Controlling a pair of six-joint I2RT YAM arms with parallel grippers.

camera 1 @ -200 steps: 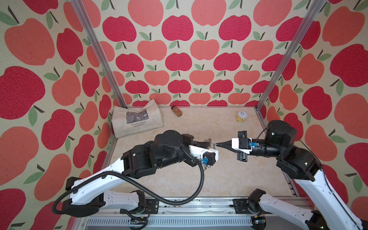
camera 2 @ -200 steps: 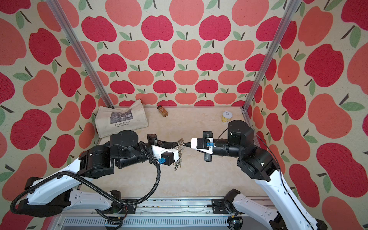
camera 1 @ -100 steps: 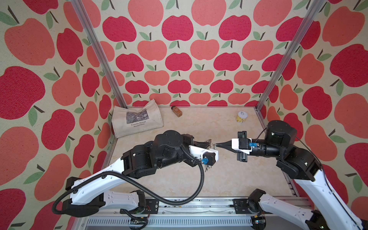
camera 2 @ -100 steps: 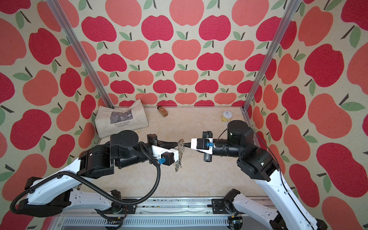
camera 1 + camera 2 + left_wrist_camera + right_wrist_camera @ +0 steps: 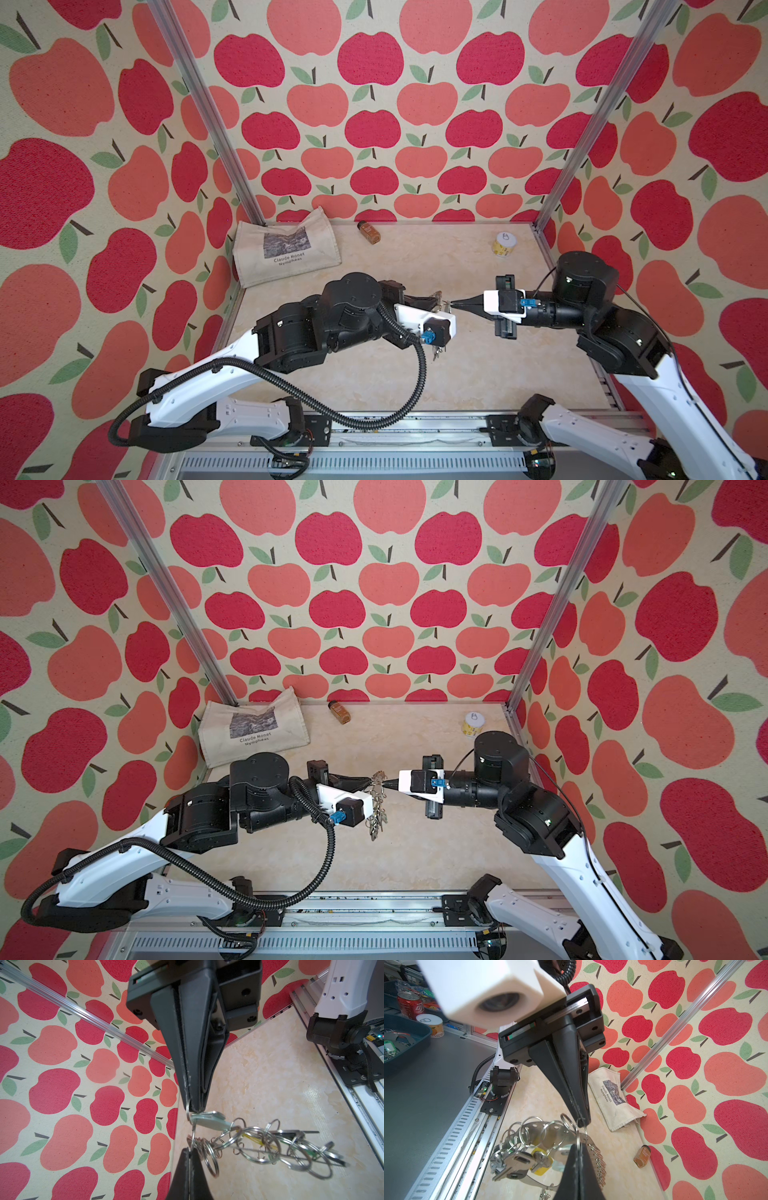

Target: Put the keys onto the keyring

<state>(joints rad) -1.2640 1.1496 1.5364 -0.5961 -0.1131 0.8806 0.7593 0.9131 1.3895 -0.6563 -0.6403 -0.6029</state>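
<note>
**Grippers nose to nose, ring bunch hanging between**

Top views. Show the left gripper and the right gripper tip to tip above the table, both squeezed fully closed. Show the keyring dangling at that meeting point. Place a tote bag at the back left, printed "Claude Monet Nymphéas". Also show a brown spice jar lying down and a yellow-labelled can, with no legible text on either.

Left wrist. Shows the left gripper clamped on a thin split ring of the keyring. Shows the right gripper closed at the ring end of the keys, pale mint tag touching its tip.

Right wrist. Shows the right gripper and the left gripper pinching one ring. Shows the keyring plate just beside them, with a yellow tag among the hanging keys. Repeats the same tote bag print.
</note>
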